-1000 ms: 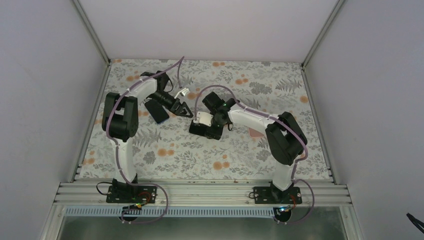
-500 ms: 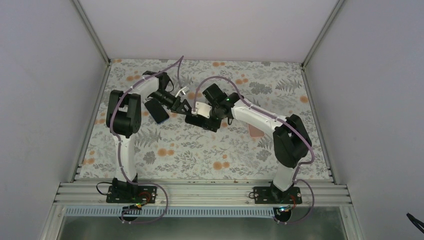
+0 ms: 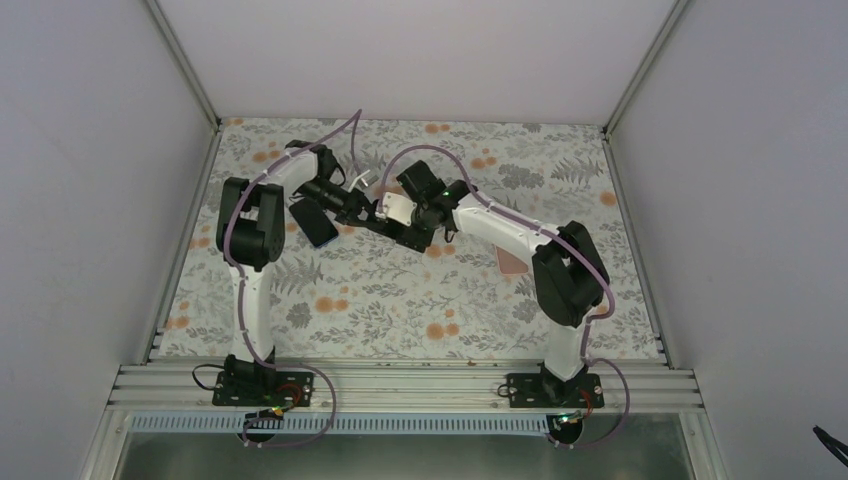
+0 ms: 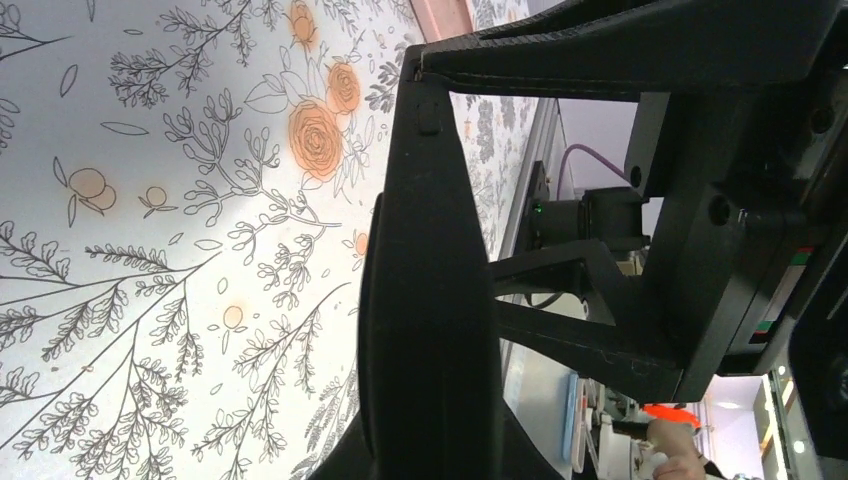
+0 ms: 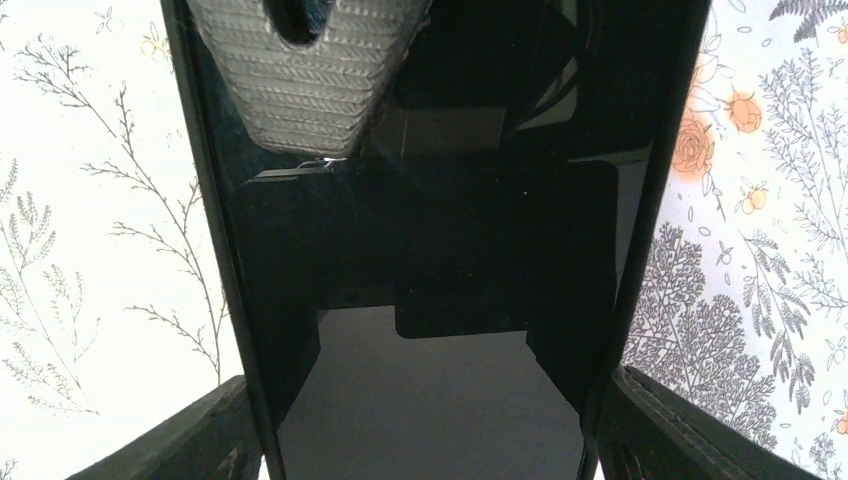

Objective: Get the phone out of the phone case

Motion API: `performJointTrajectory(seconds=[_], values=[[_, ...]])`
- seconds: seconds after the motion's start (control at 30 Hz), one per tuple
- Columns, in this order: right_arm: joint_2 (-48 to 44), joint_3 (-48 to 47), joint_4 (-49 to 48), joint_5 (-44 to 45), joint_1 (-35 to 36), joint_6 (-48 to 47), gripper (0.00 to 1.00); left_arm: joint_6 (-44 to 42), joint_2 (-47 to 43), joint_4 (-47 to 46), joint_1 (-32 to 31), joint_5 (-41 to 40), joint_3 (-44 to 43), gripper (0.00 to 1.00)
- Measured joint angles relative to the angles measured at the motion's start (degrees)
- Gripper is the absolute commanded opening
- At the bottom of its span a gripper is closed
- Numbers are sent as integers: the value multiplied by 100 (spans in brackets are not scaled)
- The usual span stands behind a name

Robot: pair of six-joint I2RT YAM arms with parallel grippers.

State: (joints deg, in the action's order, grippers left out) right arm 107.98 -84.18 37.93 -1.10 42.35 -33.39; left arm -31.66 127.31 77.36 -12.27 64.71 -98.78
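A black phone with a glossy screen is held up above the table between the two arms. A thin black rim, seemingly the phone case, runs along its long sides. My right gripper is shut across the phone's width, one finger on each long side. My left gripper is shut on the phone's far end, and its ribbed pad lies on the screen. In the left wrist view the phone stands edge-on between my left gripper's jaws.
A dark flat slab lies on the floral table cover just left of the left gripper. A pink flat piece lies under the right forearm. Grey walls close in the left, back and right sides.
The right arm carried the phone up and left toward the left gripper. The left gripper, open a second ago, has shut on the phone's end.
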Motion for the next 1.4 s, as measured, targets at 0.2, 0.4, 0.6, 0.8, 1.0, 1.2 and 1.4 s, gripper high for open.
performJointTrajectory(seconds=[0.2, 0.4, 0.6, 0.8, 1.0, 1.2, 1.4], values=[[-2, -66, 20, 11, 0, -13, 99, -149, 26, 111, 55, 120, -22, 2], [-402, 90, 72, -452, -291, 26, 100, -793, 17, 48, -22, -105, -24, 2], [-1427, 240, 330, -1884, -1600, -85, 95, -1082, -664, -511, -101, -802, 431, 2], [-1637, 511, 444, -2691, -2229, -238, 82, -1106, -2350, -1633, -413, -1764, 1287, 2], [-1534, 896, 284, -2837, -2133, -68, 85, -1126, -3165, -2496, -748, -2096, 1838, 2], [-1534, 1023, 48, -2820, -2135, 44, 84, -1117, -3209, -2841, -824, -2352, 2197, 2], [-1510, 1071, -70, -2820, -2135, 52, 84, -1102, -3209, -2931, -920, -2420, 2199, 2]])
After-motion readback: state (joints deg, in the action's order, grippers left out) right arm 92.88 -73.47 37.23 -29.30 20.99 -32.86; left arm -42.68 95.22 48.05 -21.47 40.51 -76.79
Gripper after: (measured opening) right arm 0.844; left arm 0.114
